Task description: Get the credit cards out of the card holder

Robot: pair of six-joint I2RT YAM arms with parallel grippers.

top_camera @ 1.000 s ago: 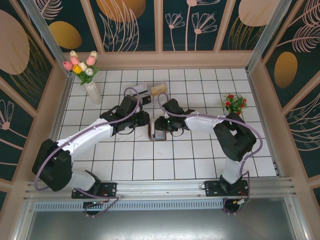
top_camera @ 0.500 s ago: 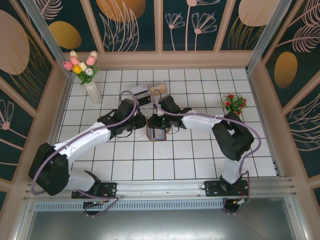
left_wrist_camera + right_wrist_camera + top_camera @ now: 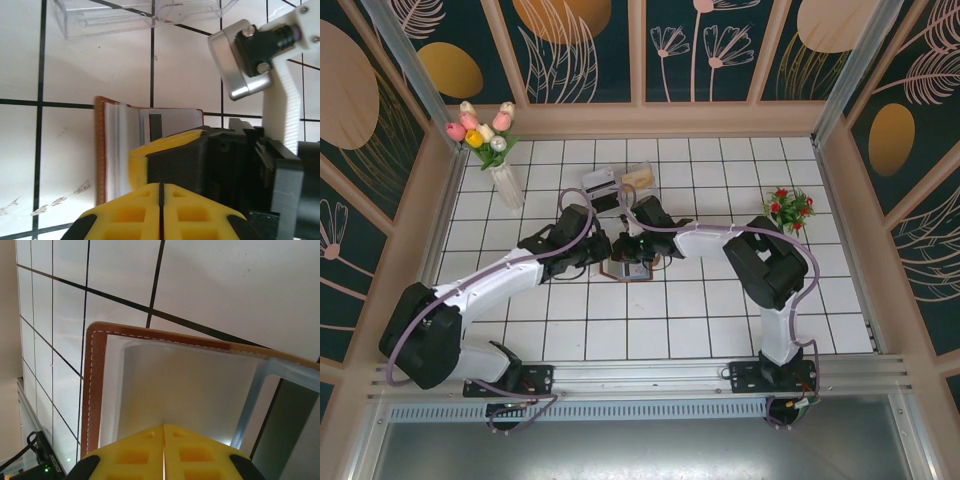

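The card holder [image 3: 623, 268] lies open on the white tiles, brown rim [image 3: 100, 160] around a pale inside. In the left wrist view a pale card [image 3: 172, 120] with a dark bar shows inside it. My left gripper [image 3: 608, 250] is shut, its tips [image 3: 160, 186] over the holder's near edge. My right gripper [image 3: 635, 250] is shut too, its tips [image 3: 163, 426] against a pale grey panel [image 3: 185, 385] inside the brown rim [image 3: 94, 380]; I cannot tell whether that panel is a credit card or a pocket. The right gripper's yellow finger [image 3: 165, 145] lies over the holder's inside.
A clear plastic tray [image 3: 620, 182] [image 3: 140, 17] stands just beyond the holder. A vase of tulips [image 3: 500, 160] is at the back left and a pot of red flowers [image 3: 788, 207] at the right. Wooden walls enclose the tiled floor.
Both grippers have closed and drawn together over the card holder. The holder has stayed about where it was, but its left cover has opened further to the left.
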